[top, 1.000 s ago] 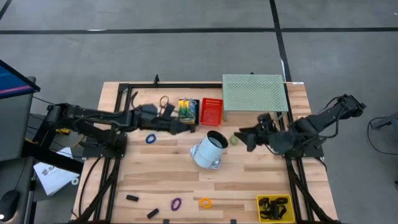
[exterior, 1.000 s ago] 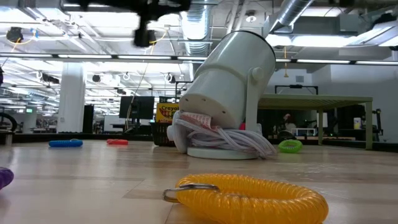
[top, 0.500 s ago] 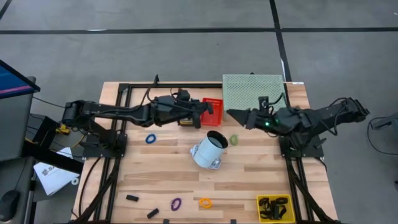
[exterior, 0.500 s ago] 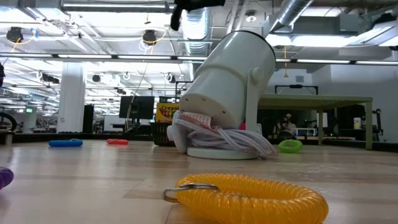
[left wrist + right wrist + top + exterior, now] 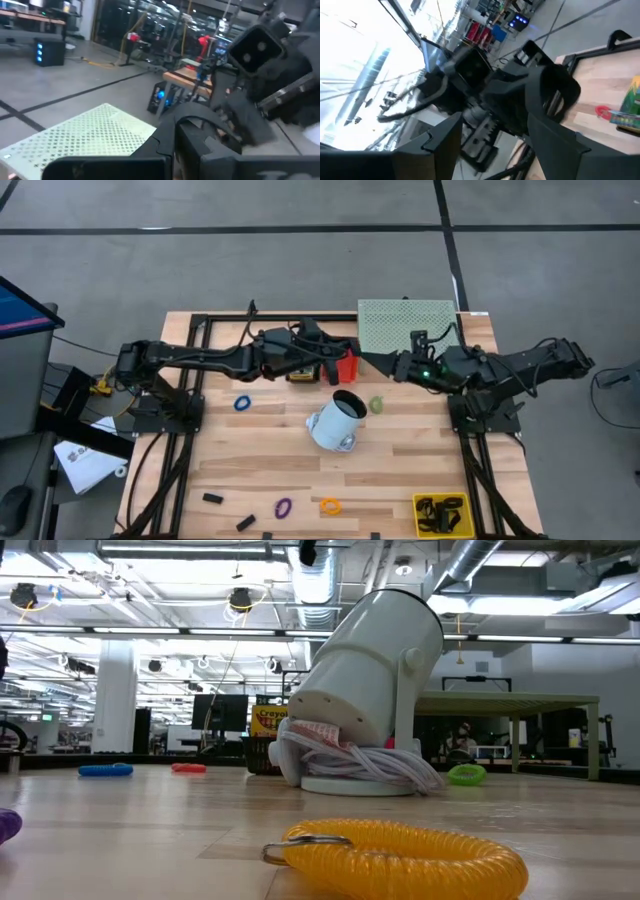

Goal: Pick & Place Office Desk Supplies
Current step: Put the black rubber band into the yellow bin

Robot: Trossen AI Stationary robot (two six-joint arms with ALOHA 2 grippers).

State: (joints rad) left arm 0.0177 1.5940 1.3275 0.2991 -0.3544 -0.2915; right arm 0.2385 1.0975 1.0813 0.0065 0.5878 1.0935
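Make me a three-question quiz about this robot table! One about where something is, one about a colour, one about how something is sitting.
1. Where is the yellow tray of black binder clips?
A. Front right corner of the table
B. Back left corner
C. Under the white lamp

2. What colour is the coiled ring closest to the low camera?
A. Pink
B. Yellow
C. White

3. How is the white lamp sitting?
A. Upside down
B. Hanging from a gripper
C. On its base, head tilted

Answers:
1 A, the high view shows the tray at the table's front right corner.
2 B, the low view shows a yellow coil right in front.
3 C, the low view shows the base flat on the wood, the head angled upward.
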